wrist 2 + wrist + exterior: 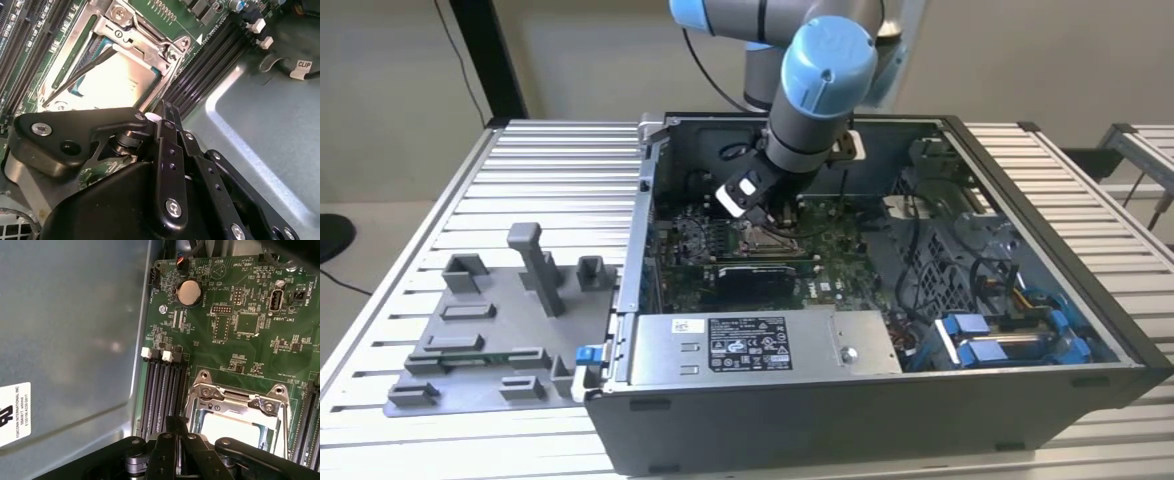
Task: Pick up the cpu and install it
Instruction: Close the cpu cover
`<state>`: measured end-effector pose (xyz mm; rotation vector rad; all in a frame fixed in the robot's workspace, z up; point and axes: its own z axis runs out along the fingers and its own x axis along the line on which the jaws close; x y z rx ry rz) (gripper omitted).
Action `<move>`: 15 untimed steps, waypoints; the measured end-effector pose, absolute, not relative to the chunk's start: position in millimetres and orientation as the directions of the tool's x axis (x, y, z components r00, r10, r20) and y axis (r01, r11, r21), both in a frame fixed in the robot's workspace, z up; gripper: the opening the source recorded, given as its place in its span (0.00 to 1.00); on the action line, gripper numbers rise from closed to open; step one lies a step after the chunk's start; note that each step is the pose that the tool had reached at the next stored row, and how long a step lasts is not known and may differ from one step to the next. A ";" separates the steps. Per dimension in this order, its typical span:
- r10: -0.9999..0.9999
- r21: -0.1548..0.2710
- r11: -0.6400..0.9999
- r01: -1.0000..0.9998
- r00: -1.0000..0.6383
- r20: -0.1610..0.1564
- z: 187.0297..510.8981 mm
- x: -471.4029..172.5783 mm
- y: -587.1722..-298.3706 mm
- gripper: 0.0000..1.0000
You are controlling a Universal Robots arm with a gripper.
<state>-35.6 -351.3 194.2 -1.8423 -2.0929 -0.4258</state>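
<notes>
One cpu [125, 82], lying flat in the socket [131, 24] at ten o'clock from the case [854, 420] centre in the exterior view, looks light, stiff and fragile, edge-hold only; the gripper [167, 106] sits closed and empty just beside it.

A: In the exterior view the light is soft and even, from overhead. The slatted table [520, 170] is bright, and the grey tray [454, 330] has only faint shadows beside its posts.

B: It's dimmer inside the computer case [1067, 230]. The arm [821, 80] shades the motherboard [834, 225] beneath it.

A: In the second wrist view a white streak of glare runs across the grey metal panel [250, 145]. The cpu [117, 82] top is washed nearly white.

B: In the first wrist view the cpu [227, 432] glows too, and the panel [75, 315] carries a hazy sheen.
</notes>
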 end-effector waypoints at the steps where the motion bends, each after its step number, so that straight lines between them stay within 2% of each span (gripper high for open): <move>1: 0.897 0.012 0.124 0.992 -0.117 0.426 193.7 -35.2 -351.3 0.00; 15: 0.897 0.010 0.124 0.992 -0.116 0.427 190.7 -29.5 -351.2 0.00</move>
